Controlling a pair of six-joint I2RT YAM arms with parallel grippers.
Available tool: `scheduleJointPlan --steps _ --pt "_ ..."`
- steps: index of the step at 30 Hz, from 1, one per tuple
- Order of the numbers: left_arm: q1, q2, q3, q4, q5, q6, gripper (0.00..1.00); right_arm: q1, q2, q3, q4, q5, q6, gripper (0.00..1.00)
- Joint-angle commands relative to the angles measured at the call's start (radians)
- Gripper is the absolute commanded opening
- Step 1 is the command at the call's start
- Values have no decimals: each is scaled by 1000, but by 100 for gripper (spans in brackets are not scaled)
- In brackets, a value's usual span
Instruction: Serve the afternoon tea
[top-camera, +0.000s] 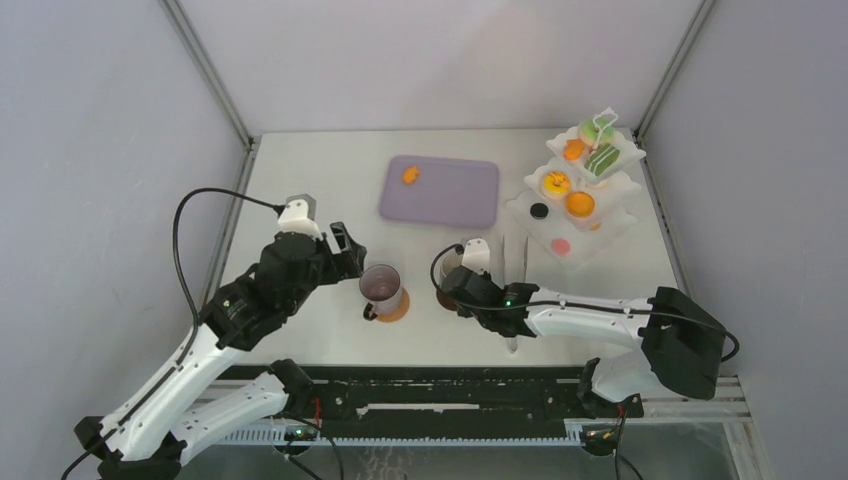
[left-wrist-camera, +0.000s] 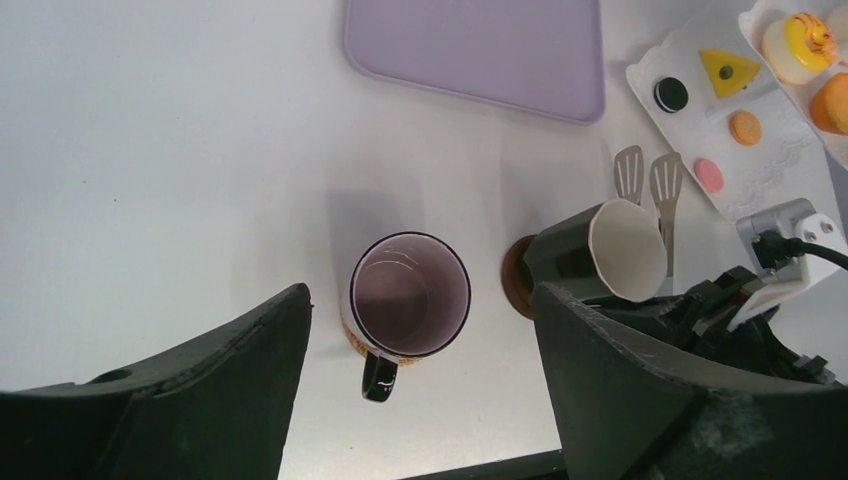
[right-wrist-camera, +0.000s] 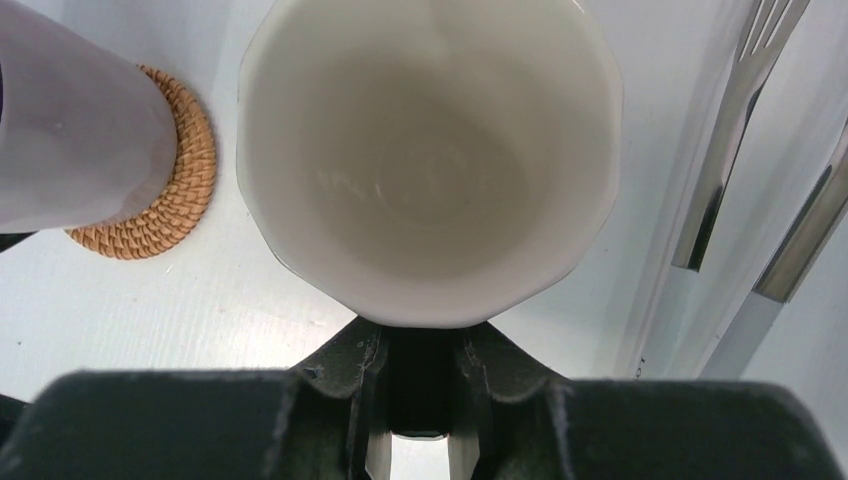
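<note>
Two mugs are seen: the mauve mug, set on a coaster, at 9 o'clock of the dark mug, which is clamped tilted in the narrowed right gripper, the left gripper being spread wide; rigid, slippery and breakable, it is judged best taken by the handle.

Top view is looking down from above and behind me, far off. Left wrist view is facing down over mauve mug. Right wrist view is crowding dark mug. All are sharing both mugs.
</note>
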Motion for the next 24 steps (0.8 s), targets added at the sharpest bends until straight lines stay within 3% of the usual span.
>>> scheduleJointPlan --steps 1,3,9,17,20,22,24 --pt "21 11 8 -30 -1 -17 88 25 -53 30 1 1 22 27" --pt "24 11 18 -43 -8 -18 93 30 -69 30 -9 6 26 42" --pt "32 9 35 -57 -22 -25 100 35 -153 41 -43 26 17 68" --pt "62 48 87 -79 -56 -47 100 22 -288 172 -218 92 -41 87" --pt "126 101 128 -102 -11 -16 100 -38 -294 303 -336 126 -43 90" --pt "183 139 153 -118 34 5 100 -68 -289 395 -393 160 -63 99" --pt "230 171 188 -141 62 23 100 -93 -283 487 -443 201 -88 100"
